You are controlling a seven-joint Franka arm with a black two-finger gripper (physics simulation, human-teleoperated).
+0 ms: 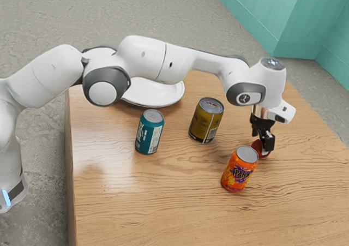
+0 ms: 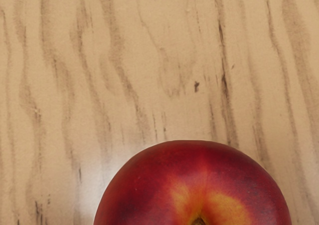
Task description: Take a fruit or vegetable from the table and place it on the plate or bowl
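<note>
The peach (image 2: 192, 185) sits directly under my jaws, exterior view's centre right; whether they're apart or clamped, I cannot tell. The plate (image 1: 161, 97) lies upper left.

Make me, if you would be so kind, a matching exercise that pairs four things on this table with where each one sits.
Things:
1. teal can
2. orange can
3. white plate
4. peach

Places:
A. just under the gripper
B. partly hidden behind the arm
C. the can farthest toward the exterior view's left
D. the can standing nearest the peach

Pairs: 1-C, 2-D, 3-B, 4-A.
</note>
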